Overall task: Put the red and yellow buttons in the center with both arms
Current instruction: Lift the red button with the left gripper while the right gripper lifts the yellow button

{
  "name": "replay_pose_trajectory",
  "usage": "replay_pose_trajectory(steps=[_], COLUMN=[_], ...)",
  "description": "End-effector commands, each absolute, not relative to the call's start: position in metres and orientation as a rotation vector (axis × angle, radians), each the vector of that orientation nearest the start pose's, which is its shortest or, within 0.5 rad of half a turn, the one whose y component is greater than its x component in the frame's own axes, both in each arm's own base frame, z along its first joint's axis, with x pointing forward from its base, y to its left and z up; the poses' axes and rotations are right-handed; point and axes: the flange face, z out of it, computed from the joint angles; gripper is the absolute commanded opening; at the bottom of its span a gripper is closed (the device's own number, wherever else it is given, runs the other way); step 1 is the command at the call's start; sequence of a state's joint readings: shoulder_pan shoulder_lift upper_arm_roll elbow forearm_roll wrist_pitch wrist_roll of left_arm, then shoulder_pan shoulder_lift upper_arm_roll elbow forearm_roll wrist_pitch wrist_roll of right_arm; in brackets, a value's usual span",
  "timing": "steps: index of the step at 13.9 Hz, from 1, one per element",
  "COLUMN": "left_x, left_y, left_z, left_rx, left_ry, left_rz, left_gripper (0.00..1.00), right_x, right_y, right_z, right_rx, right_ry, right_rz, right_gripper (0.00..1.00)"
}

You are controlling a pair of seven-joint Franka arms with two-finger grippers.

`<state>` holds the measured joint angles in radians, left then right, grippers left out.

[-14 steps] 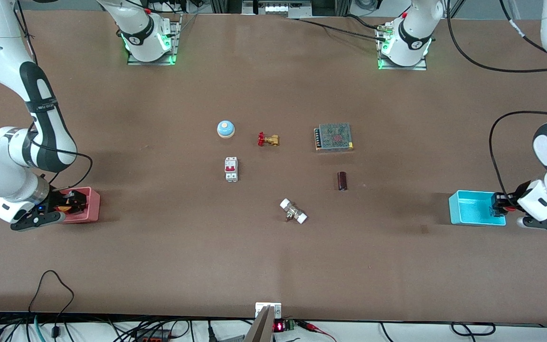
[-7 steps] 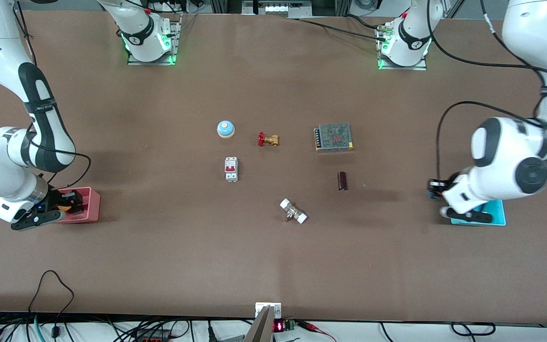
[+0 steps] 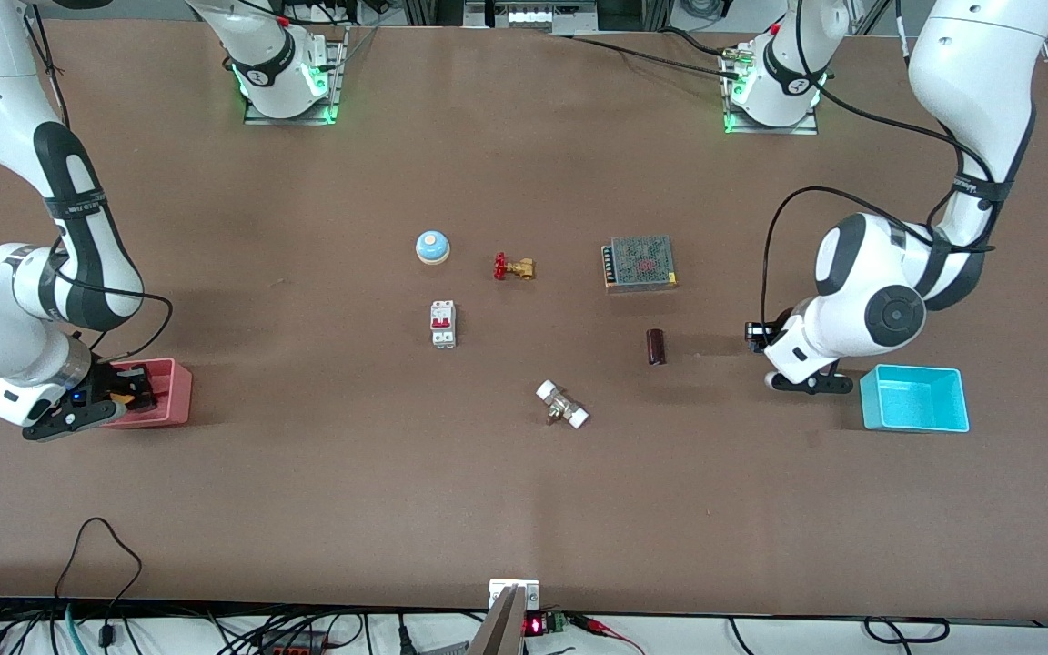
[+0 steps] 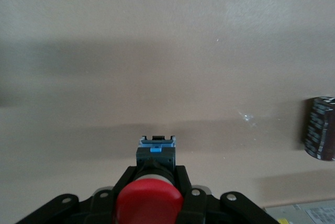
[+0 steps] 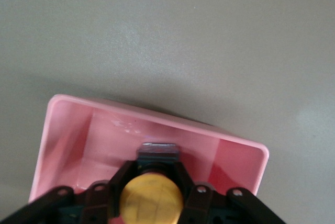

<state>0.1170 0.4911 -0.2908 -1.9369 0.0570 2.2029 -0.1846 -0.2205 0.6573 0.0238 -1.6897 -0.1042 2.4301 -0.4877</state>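
Right gripper point(image 3: 128, 391) hanging over the pink bin point(image 3: 174, 393), fingers squeezing the yellow button point(image 5: 152, 200). Left gripper point(image 3: 760, 337) squeezing the red button point(image 4: 149, 202) over bare brown table point(image 3: 524, 491), between dark cylinder point(image 3: 656, 347) and cyan bin point(image 3: 913, 398). Showing only in wrist views: the red round cap.

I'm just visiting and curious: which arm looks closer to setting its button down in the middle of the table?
The left. Its gripper holds the red button over bare table beside the dark cylinder; the right gripper, with the yellow button, is over the pink bin.
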Motion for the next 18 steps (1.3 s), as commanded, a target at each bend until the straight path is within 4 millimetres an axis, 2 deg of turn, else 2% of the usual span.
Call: replay_pose_trajectory(steps=[1, 3, 4, 5, 6, 8, 9, 10, 11, 12, 14, 16, 18], left_x=[0.562, 0.559, 0.560, 0.560, 0.560, 0.561, 0.564, 0.567, 0.570, 0.579, 0.604, 0.629, 0.644], left_y=[-0.119, -0.128, -0.128, -0.128, -0.125, -0.124, -0.123, -0.124, -0.122, -0.116, -0.087, -0.059, -0.046], left_z=[0.214, 0.214, 0.216, 0.214, 0.213, 0.218, 0.229, 0.239, 0.253, 0.272, 0.317, 0.359, 0.402], left_rx=[-3.185, -3.183, -3.183, -3.180, -3.180, -3.180, -3.179, -3.181, -3.180, -3.180, -3.174, -3.179, -3.175], left_ry=[-0.047, -0.070, -0.068, -0.063, -0.057, -0.052, -0.049, -0.044, -0.017, 0.019, 0.091, 0.135, 0.153], left_rz=[0.296, 0.281, 0.273, 0.274, 0.275, 0.259, 0.237, 0.210, 0.185, 0.151, 0.155, 0.137, 0.131], left_gripper=[0.33, 0.33, 0.33, 0.34, 0.47, 1.00, 1.00, 1.00, 1.00, 1.00, 1.00, 1.00, 1.00], right_x=[0.674, 0.676, 0.676, 0.674, 0.670, 0.658, 0.651, 0.647, 0.645, 0.642, 0.634, 0.622, 0.612], right_y=[-0.138, -0.138, -0.136, -0.134, -0.117, -0.076, -0.051, -0.016, 0.011, 0.047, 0.107, 0.134, 0.146], right_z=[0.225, 0.231, 0.244, 0.268, 0.301, 0.369, 0.386, 0.390, 0.388, 0.382, 0.355, 0.315, 0.284], right_rx=[-3.164, -3.166, -3.165, -3.157, -3.131, -3.090, -3.082, -3.080, -3.092, -3.101, -3.121, -3.128, -3.125], right_ry=[-0.620, -0.624, -0.644, -0.670, -0.690, -0.661, -0.584, -0.527, -0.447, -0.417, -0.373, -0.326, -0.331], right_rz=[-0.115, -0.123, -0.127, -0.092, -0.039, 0.035, 0.069, 0.118, 0.129, 0.139, 0.113, 0.058, 0.037], right_gripper=[0.21, 0.18, 0.18, 0.18, 0.18, 0.18, 0.18, 0.18, 0.18, 0.18, 0.18, 0.18, 0.18])
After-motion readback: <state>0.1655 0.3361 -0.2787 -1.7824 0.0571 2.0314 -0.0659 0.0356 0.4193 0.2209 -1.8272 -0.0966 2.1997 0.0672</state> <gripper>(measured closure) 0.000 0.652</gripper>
